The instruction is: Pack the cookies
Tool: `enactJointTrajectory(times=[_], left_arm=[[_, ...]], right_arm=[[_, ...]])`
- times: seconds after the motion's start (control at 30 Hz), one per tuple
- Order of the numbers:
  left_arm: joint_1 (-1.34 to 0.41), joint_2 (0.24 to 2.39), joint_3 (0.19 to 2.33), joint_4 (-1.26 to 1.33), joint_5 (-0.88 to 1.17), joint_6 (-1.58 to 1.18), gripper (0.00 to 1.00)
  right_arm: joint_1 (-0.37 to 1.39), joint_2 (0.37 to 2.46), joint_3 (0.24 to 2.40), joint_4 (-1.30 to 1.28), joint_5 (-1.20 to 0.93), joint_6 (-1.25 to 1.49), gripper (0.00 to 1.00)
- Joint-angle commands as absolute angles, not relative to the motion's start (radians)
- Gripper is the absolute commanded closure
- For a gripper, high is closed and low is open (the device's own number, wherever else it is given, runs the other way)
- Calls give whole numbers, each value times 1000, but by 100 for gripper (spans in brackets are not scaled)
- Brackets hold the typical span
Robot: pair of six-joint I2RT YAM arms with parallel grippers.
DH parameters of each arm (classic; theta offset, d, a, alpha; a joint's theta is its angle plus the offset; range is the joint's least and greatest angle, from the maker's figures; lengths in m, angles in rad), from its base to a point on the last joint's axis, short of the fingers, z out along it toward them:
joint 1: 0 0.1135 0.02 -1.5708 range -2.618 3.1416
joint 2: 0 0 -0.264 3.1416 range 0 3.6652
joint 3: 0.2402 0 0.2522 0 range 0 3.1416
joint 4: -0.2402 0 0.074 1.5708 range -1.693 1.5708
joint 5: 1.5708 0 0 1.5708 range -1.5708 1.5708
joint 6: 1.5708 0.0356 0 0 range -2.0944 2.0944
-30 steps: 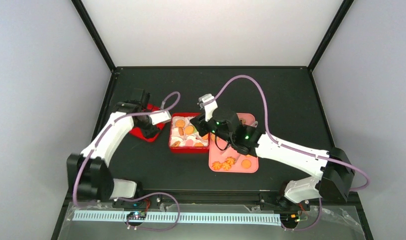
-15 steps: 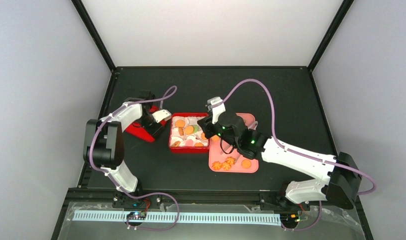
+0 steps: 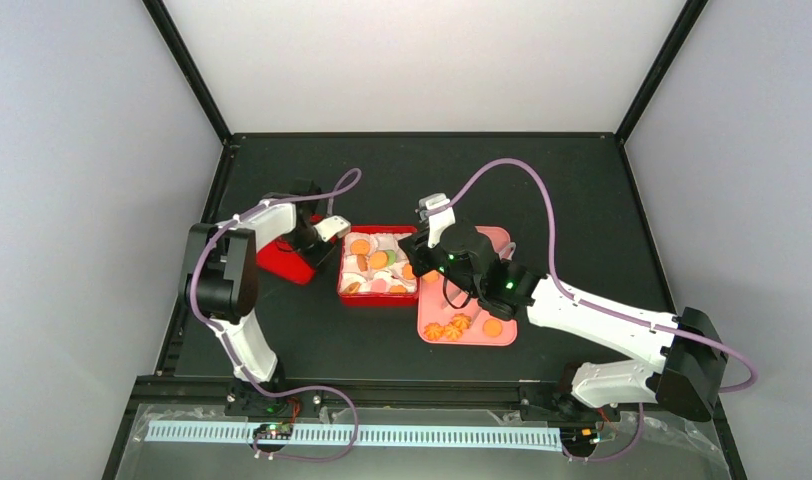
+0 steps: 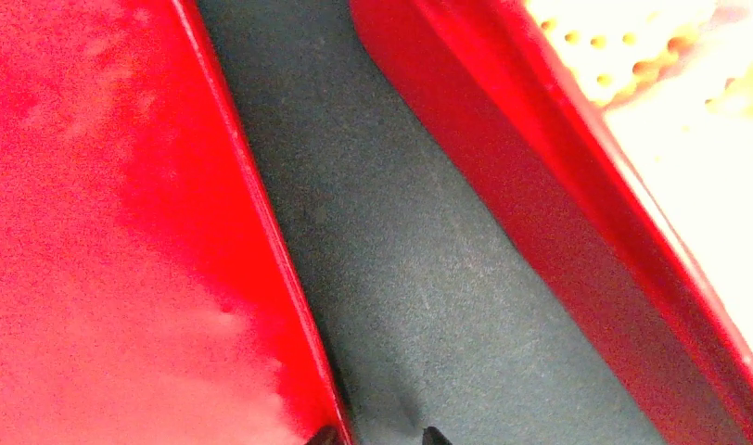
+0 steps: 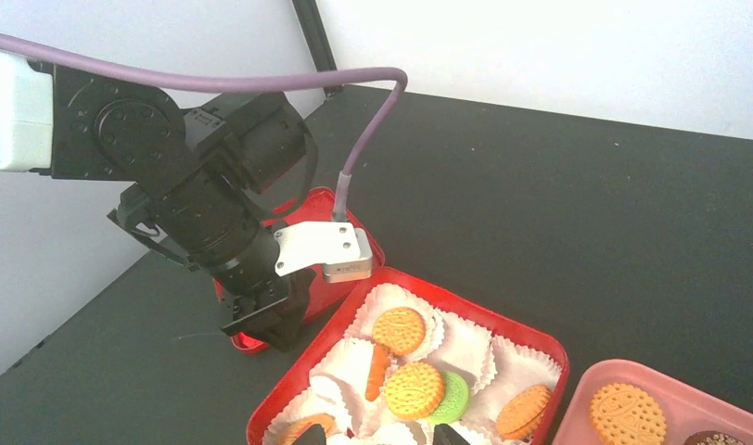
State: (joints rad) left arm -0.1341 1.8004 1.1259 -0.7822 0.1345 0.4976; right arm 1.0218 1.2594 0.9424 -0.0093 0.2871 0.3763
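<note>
The cookies (image 5: 398, 330) sit in 2 places. Several orange-golden rounds and 1 green one lie in white paper cups (image 5: 465, 350) inside the red box (image 3: 379, 301). At least 3 more wait along the near edge of the pink tray (image 3: 472, 339) just beside the box's right side, and the right wrist view shows another golden one and a dark brown one on the tray. The right gripper (image 5: 375, 436) hangs over the box's right half, its tips a modest gap apart with only paper cups showing between them, so it seems to carry nothing. The left gripper (image 4: 379, 434) is low over the strip of table between the box and the red lid (image 4: 104, 232) lying just to the box's left. Its tips stand narrowly apart, 1 against the lid's rim, with mat visible between them and nothing clamped that I can see. Packing looks unfinished, since cookies remain on the tray, so the main risk is the lid going on early. The left arm (image 5: 197, 185) could also swing the lid across while the right gripper is over the box, and the 2 would collide. A thin rim pinched near 1 corner could slip or tilt, and a nudge to the box wall would jostle the light cups. The table (image 3: 402, 170) is matte black, framed by black posts and plain pale walls (image 3: 412, 60).
</note>
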Motion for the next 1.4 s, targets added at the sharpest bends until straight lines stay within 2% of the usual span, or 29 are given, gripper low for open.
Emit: enactJointTrajectory(times=[0.0,0.2,0.53,0.63,0.8,0.9,1.1,1.27,1.37], left_arm=[[-141,1813,1137,-765,133,482,81],[-141,1758,1096,-749,105,497,98],[-140,1546,1151,-958,100,601,98],[-140,1469,1203,-1083,126,666,99],[-142,1353,1305,-1312,232,777,98],[-147,1291,1379,-1436,356,874,99],[-243,1145,1386,-1542,541,990,99],[-314,1109,1392,-1551,570,998,98],[-355,1110,1399,-1552,568,986,99]], right_arm=[[1029,1238,936,-19,324,374,70],[1029,1233,942,-19,325,361,72],[1029,1225,948,-8,296,295,72],[1029,1214,931,31,236,208,63],[1028,1187,856,139,22,-53,37],[1028,1168,812,159,-105,-217,25],[1028,1156,827,83,-227,-425,20],[1035,1161,840,55,-254,-525,19],[1066,1162,829,81,-200,-564,19]])
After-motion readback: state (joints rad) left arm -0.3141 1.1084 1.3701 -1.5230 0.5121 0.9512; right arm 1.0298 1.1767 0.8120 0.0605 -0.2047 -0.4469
